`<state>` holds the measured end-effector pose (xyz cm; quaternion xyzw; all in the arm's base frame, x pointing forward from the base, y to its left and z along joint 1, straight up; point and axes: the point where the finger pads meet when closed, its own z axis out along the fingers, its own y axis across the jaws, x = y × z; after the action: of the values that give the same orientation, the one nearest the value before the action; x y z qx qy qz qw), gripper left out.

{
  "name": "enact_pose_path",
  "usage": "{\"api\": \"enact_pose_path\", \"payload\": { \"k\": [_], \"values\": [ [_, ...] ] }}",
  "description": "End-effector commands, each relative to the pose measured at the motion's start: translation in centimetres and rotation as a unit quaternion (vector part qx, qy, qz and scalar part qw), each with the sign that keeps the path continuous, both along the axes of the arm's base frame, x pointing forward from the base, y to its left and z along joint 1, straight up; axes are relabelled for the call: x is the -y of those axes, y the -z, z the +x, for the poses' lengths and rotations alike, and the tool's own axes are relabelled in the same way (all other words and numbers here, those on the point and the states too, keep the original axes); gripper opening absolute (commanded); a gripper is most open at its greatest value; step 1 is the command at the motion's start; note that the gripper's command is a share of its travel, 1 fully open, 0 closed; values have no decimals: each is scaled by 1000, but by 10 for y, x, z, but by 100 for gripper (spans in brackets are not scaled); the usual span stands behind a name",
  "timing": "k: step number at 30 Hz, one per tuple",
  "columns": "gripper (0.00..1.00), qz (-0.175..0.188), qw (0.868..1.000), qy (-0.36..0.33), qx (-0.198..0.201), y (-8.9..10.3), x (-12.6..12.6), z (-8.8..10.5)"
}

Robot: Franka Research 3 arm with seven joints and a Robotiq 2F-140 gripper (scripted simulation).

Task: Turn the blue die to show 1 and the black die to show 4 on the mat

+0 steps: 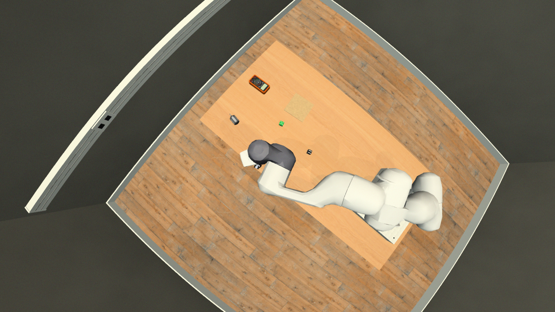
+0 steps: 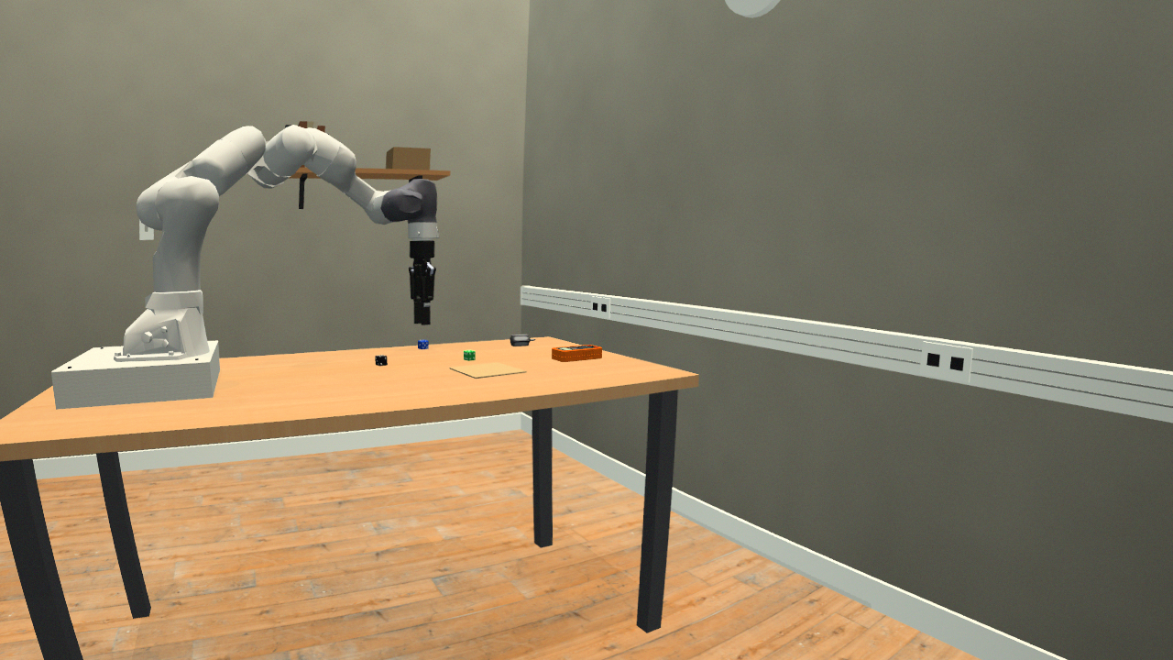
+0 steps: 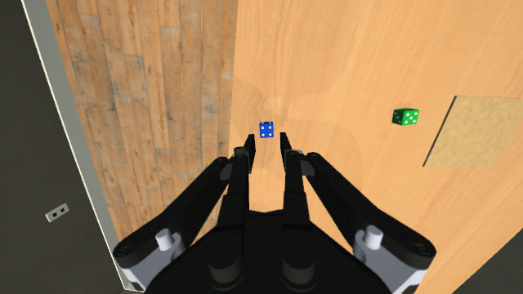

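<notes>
Top: green cube die (image 1: 281,123) (image 2: 469,355) (image 3: 405,117) near tan square mat (image 1: 298,107) (image 2: 487,369) (image 3: 474,132); black cube die (image 1: 309,151) (image 2: 381,360) off mat. Exterior: my black two-fingered pincer (image 2: 422,322) (image 3: 267,141) above blue cube die (image 2: 422,345) (image 3: 266,130) on wooden surface (image 1: 345,143) (image 2: 303,390) (image 3: 327,49). Wrist: pincer partly spread, pinching nothing; blue shows four.

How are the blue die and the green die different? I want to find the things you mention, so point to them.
The blue die (image 2: 422,345) (image 3: 266,130) is blue, but the green die (image 1: 281,123) (image 2: 469,355) (image 3: 405,117) is green. The blue die shows four dots on top, while the green die shows five. The blue die is below the claw (image 2: 422,322) (image 3: 267,134), and the green die is off to the side, closer to the mat (image 1: 298,107) (image 2: 487,369) (image 3: 476,132). Both have white dots and sit on the table, off the mat.
</notes>
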<state>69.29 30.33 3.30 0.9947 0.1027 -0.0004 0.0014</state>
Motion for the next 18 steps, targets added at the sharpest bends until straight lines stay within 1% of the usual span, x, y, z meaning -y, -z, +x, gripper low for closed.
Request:
{"api": "enact_pose_path", "payload": {
  "k": [1,4,18],
  "values": [
    [32,2,1000,3,1,6,-2,1],
    [32,2,1000,3,1,7,-2,1],
    [32,2,1000,3,1,29,-2,1]
  ]
}}
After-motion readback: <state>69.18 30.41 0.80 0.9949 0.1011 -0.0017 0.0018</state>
